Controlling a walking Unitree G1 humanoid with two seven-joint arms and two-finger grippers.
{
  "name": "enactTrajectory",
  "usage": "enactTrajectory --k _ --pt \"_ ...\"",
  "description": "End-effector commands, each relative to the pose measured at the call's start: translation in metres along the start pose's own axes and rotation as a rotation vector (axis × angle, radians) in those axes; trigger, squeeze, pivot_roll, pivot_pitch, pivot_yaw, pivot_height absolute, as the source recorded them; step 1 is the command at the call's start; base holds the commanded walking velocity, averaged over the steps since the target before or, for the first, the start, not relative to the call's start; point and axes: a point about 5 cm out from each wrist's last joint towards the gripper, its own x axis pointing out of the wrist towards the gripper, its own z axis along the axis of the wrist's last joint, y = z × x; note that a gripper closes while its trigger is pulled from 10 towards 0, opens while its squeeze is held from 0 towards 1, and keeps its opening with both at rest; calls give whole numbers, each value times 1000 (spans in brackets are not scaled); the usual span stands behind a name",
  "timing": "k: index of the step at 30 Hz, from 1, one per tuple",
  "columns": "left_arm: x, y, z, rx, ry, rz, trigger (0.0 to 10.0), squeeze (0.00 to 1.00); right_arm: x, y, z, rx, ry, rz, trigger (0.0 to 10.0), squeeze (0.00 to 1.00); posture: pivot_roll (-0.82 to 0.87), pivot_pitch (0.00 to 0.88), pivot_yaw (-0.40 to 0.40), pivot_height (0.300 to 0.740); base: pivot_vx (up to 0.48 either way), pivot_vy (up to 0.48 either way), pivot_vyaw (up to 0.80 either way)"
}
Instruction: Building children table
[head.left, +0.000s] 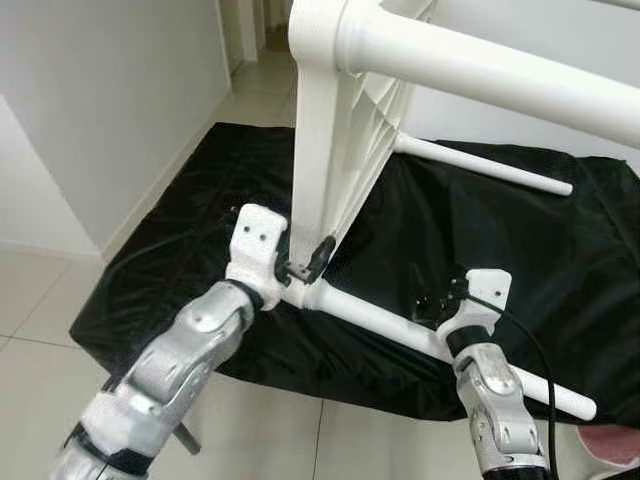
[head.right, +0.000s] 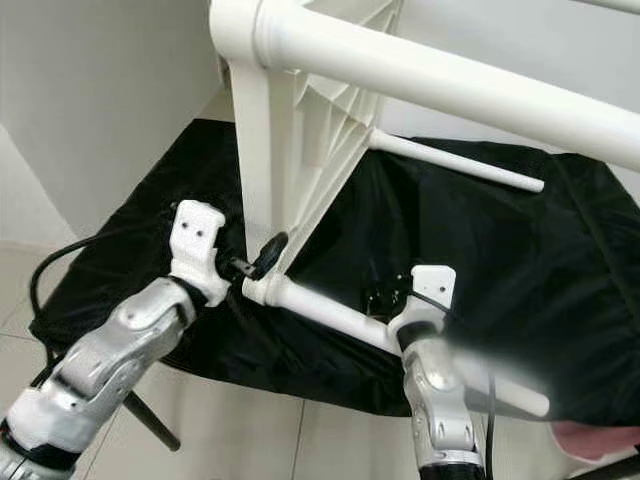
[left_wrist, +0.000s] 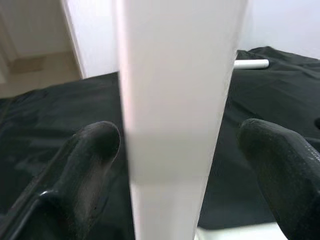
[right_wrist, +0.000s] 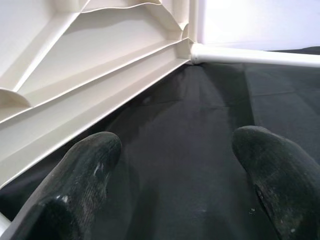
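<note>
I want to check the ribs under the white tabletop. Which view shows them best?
The right wrist view: the ribs run large and sharp across the tabletop's underside, beyond the open right tool. Both eye views show them small and foreshortened on the upended tabletop. The left wrist view has just its plain edge.

Pale glossy floor tiles (head.left: 40, 300) run up to a plain white wall (head.left: 110, 110) on the left, with a low skirting board along its foot. A black sheet (head.left: 470, 240) lies spread over a table (creased, faintly shiny). Beyond it a doorway (head.left: 262, 30) opens onto warmer beige tiles. Light is even and soft.
</note>
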Motion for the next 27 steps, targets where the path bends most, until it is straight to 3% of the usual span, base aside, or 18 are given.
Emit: enactTrajectory --k 1,10,16,27 --pt "0 -10 -3 16 10 -234 10000 0 -1 -2 0 -8 -1 -14 10000 0 -53 8 25 740 0 0 0" --pt "14 -17 -1 -16 -11 -262 10000 0 -2 0 -2 3 -1 -28 10000 0 -51 17 32 740 0 0 0" --pt "35 -21 -1 -44 -20 -255 10000 0 0 2 -2 11 -2 -35 10000 0 -49 16 36 740 0 0 0" --pt "52 -21 1 -19 -51 -221 10000 0 0 4 -3 20 -4 -46 10000 0 -53 24 45 740 0 0 0"
